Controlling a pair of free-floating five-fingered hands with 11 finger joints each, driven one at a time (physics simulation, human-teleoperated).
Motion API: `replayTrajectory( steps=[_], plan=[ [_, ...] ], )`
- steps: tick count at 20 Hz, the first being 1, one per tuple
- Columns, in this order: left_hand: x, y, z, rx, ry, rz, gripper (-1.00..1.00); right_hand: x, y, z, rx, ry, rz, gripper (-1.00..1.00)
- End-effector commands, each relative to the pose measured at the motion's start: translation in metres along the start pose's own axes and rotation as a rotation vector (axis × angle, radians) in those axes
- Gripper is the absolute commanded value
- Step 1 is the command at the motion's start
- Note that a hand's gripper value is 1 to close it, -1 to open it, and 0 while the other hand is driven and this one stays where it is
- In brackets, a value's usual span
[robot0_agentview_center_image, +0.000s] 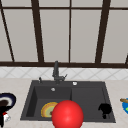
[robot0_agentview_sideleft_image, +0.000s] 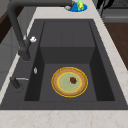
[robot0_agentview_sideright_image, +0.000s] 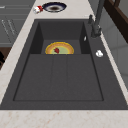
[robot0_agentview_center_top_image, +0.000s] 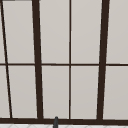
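A yellow plate (robot0_agentview_sideleft_image: 69, 81) with an orange rim lies flat in the sink's left basin (robot0_agentview_sideleft_image: 45, 82), and a small red thing (robot0_agentview_sideleft_image: 73, 80) rests on it. In the front view a big red sphere (robot0_agentview_center_image: 67, 113) covers part of this plate (robot0_agentview_center_image: 47, 108) and the sink's front rim. My right hand (robot0_agentview_center_image: 105, 109) hangs over the sink's front right corner, fingers loosely down and holding nothing; it also shows in the left side view (robot0_agentview_sideleft_image: 105, 5). My left hand (robot0_agentview_center_image: 2, 117) is at the lower left edge, beside a small red and white item (robot0_agentview_center_image: 6, 117). The right side view catches a hand (robot0_agentview_sideright_image: 1, 57) at its left edge.
The dark faucet (robot0_agentview_center_image: 56, 72) stands behind the basin, and a flat draining part (robot0_agentview_sideright_image: 58, 77) fills the sink's right half. A dark blue plate (robot0_agentview_center_image: 8, 98) with something brown sits on the left counter. A blue plate (robot0_agentview_sideleft_image: 78, 7) of food is on the right counter.
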Motion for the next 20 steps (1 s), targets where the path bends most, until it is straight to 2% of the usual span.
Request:
replayTrajectory(
  steps=[1,3,4,5,6,7,8,9,12,15,17,20],
  plan=[
    [-0.001,-0.003,-0.018,-0.055,0.047,-0.005,-1.00,0.000,0.000,0.000,0.000,0.000,0.000,0.00],
    [-0.002,-0.006,-0.027,-0.054,0.047,-0.004,-1.00,0.000,0.000,0.000,0.000,0.000,0.000,0.00],
    [-0.002,-0.004,-0.021,-0.025,0.026,0.015,-1.00,0.000,0.000,0.000,0.000,0.000,0.000,0.00],
    [-0.002,-0.004,-0.017,-0.007,0.007,0.008,-1.00,0.000,0.000,0.000,0.000,0.000,0.000,0.00],
    [-0.006,-0.001,-0.020,-0.008,0.003,0.014,-1.00,0.000,0.000,0.000,0.000,0.000,0.000,0.00],
    [-0.009,0.001,-0.021,-0.016,-0.003,0.023,-1.00,0.000,0.000,0.000,0.000,0.000,0.000,0.00],
    [-0.012,0.000,-0.027,-0.030,0.013,0.039,-1.00,0.000,0.000,0.000,0.000,0.000,0.000,0.00],
    [-0.011,-0.002,-0.040,-0.073,0.046,0.034,-1.00,0.000,0.000,0.000,0.000,0.000,0.000,0.00],
    [-0.008,-0.002,-0.048,-0.089,0.073,0.024,-1.00,0.000,0.000,0.000,0.000,0.000,0.000,0.00],
    [-0.007,-0.001,-0.060,-0.107,0.088,0.018,-1.00,0.000,0.000,0.000,0.000,0.000,0.000,0.00],
    [-0.004,-0.001,-0.069,-0.121,0.094,0.002,-1.00,0.000,0.000,0.000,0.000,0.000,0.000,0.00],
    [0.000,-0.001,-0.082,-0.143,0.108,0.001,-1.00,0.000,0.000,0.000,0.000,0.000,0.000,0.00]
  ],
)
